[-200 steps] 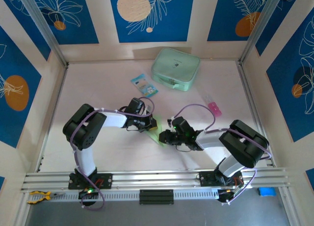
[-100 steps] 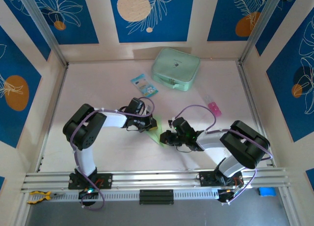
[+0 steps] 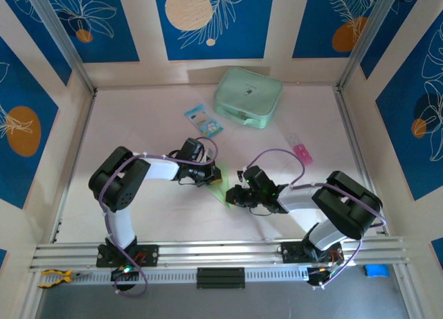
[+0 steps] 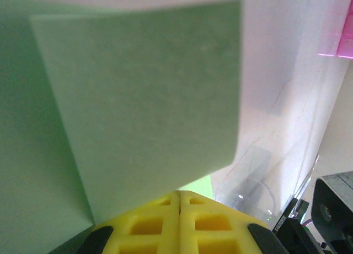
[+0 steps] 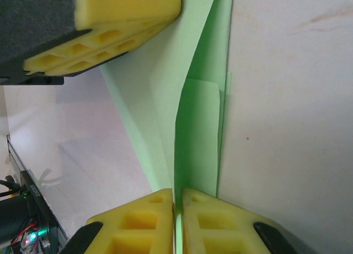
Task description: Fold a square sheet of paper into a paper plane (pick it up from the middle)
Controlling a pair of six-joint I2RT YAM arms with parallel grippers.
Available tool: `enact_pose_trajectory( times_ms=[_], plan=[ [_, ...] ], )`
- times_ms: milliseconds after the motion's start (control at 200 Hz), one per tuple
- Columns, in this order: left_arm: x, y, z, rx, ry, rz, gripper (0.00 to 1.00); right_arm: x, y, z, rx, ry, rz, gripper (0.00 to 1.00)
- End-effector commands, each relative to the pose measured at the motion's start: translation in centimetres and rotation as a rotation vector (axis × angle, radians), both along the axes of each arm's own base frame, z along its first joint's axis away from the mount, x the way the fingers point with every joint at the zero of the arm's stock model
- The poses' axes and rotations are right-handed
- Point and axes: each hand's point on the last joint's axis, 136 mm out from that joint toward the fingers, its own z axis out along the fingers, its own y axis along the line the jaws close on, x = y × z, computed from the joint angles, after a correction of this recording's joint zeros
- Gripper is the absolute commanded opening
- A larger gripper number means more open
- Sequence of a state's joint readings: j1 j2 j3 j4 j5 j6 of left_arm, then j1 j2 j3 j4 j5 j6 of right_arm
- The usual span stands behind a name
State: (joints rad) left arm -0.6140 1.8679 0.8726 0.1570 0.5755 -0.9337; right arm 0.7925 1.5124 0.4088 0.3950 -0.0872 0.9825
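Nearest, along the front rail [image 3: 221,253]: the two arm bases, a yellow clamp [image 3: 54,277] off the left end and a small blue block [image 3: 376,270] off the right end.

Just beyond, both arms bent inward over the pale table [image 3: 138,215], meeting a little nearer than its middle. There, left gripper [image 3: 212,175] and right gripper [image 3: 232,194] close together, with the green paper [image 3: 220,187] pinched by the left one only.

From the left wrist: yellow fingers [image 4: 149,226] pressed together with no gap, clamped on one edge of the paper, a broad folded flap standing up in front of the lens and a second layer behind it on the left.

From the right wrist: yellow fingers [image 5: 138,221] slightly open, the paper's creased edge between them, folded layers running away toward the other gripper's pads at upper left, also on the paper. Touching the table or lifted off it: cannot tell.

Further back, well apart from the paper: a small blue-and-white packet [image 3: 203,120] left of centre, a little pink item [image 3: 302,151] to the right.

Farthest, near the back wall: a mint-green zip case [image 3: 248,97].
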Motion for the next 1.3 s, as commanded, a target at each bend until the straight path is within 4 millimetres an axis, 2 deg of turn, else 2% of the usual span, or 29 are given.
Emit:
enact_pose_trajectory(
  times_ms=[0, 285, 640, 955, 1295],
  plan=[
    [-0.4, -0.1, -0.9, 0.019, 0.015, -0.016, 0.02, -3.2, -1.4, -2.2, -0.064, 0.133, 0.037, 0.12],
    [-0.4, -0.1, -1.0, 0.020, 0.015, -0.016, 0.01, -3.3, -1.2, -1.1, -0.051, 0.117, 0.056, 0.16],
    [-0.4, 0.0, -1.1, 0.018, 0.017, -0.015, 0.01, -3.8, -1.1, -2.0, -0.048, 0.158, 0.063, 0.12],
    [-0.6, 0.0, -1.0, 0.016, 0.014, -0.017, 0.01, -3.7, -1.2, -1.1, -0.039, 0.140, 0.064, 0.13],
    [-0.6, 0.0, -1.1, 0.014, 0.017, -0.016, 0.01, -4.3, -1.8, -2.2, -0.072, 0.178, 0.062, 0.13]
  ],
)
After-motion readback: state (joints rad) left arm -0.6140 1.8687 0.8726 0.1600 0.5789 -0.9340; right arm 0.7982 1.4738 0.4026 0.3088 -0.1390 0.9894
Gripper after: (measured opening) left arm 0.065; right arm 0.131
